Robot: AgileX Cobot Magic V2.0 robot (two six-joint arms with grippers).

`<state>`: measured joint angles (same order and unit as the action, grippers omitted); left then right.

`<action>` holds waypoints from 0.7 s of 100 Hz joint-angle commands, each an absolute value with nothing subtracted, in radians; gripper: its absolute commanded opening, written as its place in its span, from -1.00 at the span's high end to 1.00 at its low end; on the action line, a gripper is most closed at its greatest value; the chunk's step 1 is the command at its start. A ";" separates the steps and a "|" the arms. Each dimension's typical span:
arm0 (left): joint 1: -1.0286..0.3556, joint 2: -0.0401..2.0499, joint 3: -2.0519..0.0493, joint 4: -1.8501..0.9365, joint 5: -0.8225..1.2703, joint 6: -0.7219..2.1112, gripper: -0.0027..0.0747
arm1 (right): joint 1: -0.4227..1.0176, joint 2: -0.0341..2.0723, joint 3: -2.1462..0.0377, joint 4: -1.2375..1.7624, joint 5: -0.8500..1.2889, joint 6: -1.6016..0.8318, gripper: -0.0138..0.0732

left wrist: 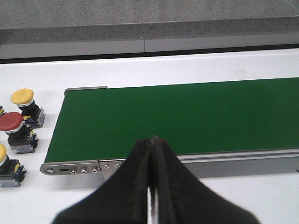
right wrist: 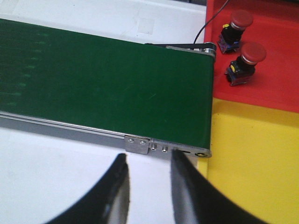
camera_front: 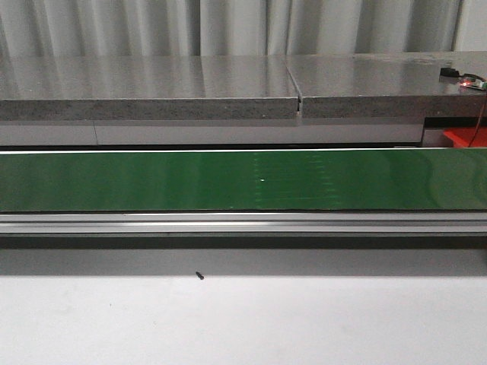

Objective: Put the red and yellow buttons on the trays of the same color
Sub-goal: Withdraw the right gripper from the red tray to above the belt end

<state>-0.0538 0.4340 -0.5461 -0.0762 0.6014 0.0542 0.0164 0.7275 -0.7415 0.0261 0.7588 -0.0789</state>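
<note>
Green conveyor belt (camera_front: 228,181) runs across the white desk (camera_front: 243,319), empty in the front view; neither arm shows there.

Left tool (left wrist: 152,186): jaws pressed together, holding nothing, parked just short of the belt's near rail at its feed end. Beside that end, on the desk: a yellow mushroom-head push button (left wrist: 24,106) upright on its black switch body, a red mushroom-head push button (left wrist: 15,131) next to it, a second yellow button (left wrist: 5,165) cut off by the frame edge, and a sliver of another at that edge. My read: staged there so the left arm can load them onto the belt one at a time.

Right tool (right wrist: 148,186): jaws parted, empty, hovering near the belt's discharge end. Red plastic tray (right wrist: 271,79) and yellow plastic tray (right wrist: 252,158) butt against that end, so items coming off are a short reach away. Two red buttons (right wrist: 243,58) already sit upright in the red tray; the visible part of the yellow tray holds none.

Judgement: sorting partly done, at least four buttons left. Next step likely left tool opens and picks one.
</note>
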 commanded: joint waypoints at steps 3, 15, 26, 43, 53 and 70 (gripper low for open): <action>-0.061 0.440 -0.571 -0.081 0.533 0.054 0.98 | 0.010 0.721 -0.768 0.012 0.697 -0.077 0.79; -0.061 0.440 -0.571 -0.081 0.533 0.054 0.98 | 0.010 0.721 -0.768 0.013 0.697 -0.077 0.84; -0.061 0.440 -0.571 -0.081 0.533 0.054 0.98 | 0.010 0.721 -0.768 0.013 0.698 -0.077 0.84; -0.061 0.440 -0.571 -0.081 0.533 0.054 0.98 | 0.010 0.721 -0.768 0.013 0.698 -0.077 0.84; -0.061 0.440 -0.571 -0.081 0.533 0.054 0.98 | 0.010 0.721 -0.768 0.013 0.698 -0.077 0.84; -0.061 0.440 -0.571 -0.081 0.533 0.054 0.98 | 0.010 0.721 -0.768 0.013 0.698 -0.077 0.84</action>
